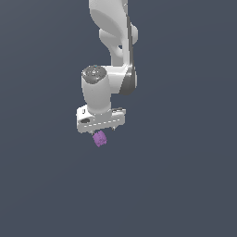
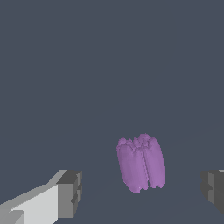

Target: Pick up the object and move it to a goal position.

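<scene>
1. The object (image 1: 99, 138) is seen in the exterior view as a small purple lump just below the gripper (image 1: 107, 132), at about 6 o'clock from the white hand body.
2. In the wrist view the object (image 2: 141, 163) is shown as a bumpy, ribbed block standing roughly upright between the two fingers (image 2: 70, 192), about midway, though touching neither.
3. The gripper (image 2: 140, 190) is held spread: a clear gap is visible on both sides of the object, so nothing is pinched yet.
4. Whether the object rests on a surface cannot be told, since the background is a uniform dark grey in both views and no shadow or edge is shown.
5. The object is judged to be light, given how small it appears beside the gripper, and probably stiff, as no sagging is seen in its shape.
6. Its lumpy surface is judged likely to give uneven contact; a slip or a twist may be expected if the pads land on a ridge.
7. A hold is best taken across the two broad ribbed flanks, at mid-height, so that the pads bear on the widest part.
8. No goal marker is visible in either view.
</scene>
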`<state>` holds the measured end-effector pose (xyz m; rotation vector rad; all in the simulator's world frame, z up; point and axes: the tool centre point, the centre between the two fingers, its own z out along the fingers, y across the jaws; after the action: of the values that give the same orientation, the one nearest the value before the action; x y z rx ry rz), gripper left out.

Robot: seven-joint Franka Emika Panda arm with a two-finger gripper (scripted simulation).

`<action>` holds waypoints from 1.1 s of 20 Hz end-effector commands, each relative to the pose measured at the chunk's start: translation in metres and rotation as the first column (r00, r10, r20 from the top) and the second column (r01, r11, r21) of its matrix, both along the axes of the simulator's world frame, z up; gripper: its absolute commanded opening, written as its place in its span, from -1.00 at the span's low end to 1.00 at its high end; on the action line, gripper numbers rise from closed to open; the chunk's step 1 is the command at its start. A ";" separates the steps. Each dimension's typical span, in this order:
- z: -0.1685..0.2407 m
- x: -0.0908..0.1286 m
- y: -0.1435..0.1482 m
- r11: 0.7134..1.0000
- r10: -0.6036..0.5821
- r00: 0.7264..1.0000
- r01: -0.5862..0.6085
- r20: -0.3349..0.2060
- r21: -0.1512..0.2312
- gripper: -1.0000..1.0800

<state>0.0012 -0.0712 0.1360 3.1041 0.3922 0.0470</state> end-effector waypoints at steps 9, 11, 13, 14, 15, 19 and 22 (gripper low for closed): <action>-0.037 -0.012 -0.023 0.986 0.168 0.986 -0.167 -0.025 0.005 0.92; -0.041 -0.014 -0.025 0.983 0.185 0.982 -0.185 -0.028 0.006 0.92; -0.043 -0.015 -0.027 0.980 0.198 0.980 -0.198 -0.030 0.007 0.92; -0.044 -0.015 -0.028 0.979 0.203 0.979 -0.203 -0.030 0.008 0.92; -0.045 -0.016 -0.028 0.978 0.207 0.978 -0.207 -0.031 0.008 0.92; -0.046 -0.016 -0.029 0.978 0.208 0.978 -0.208 -0.031 0.008 0.92; -0.049 -0.016 -0.029 0.978 0.208 0.978 -0.208 -0.031 0.008 0.92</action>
<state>-0.0147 -0.1000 0.0887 3.0582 0.7171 0.0007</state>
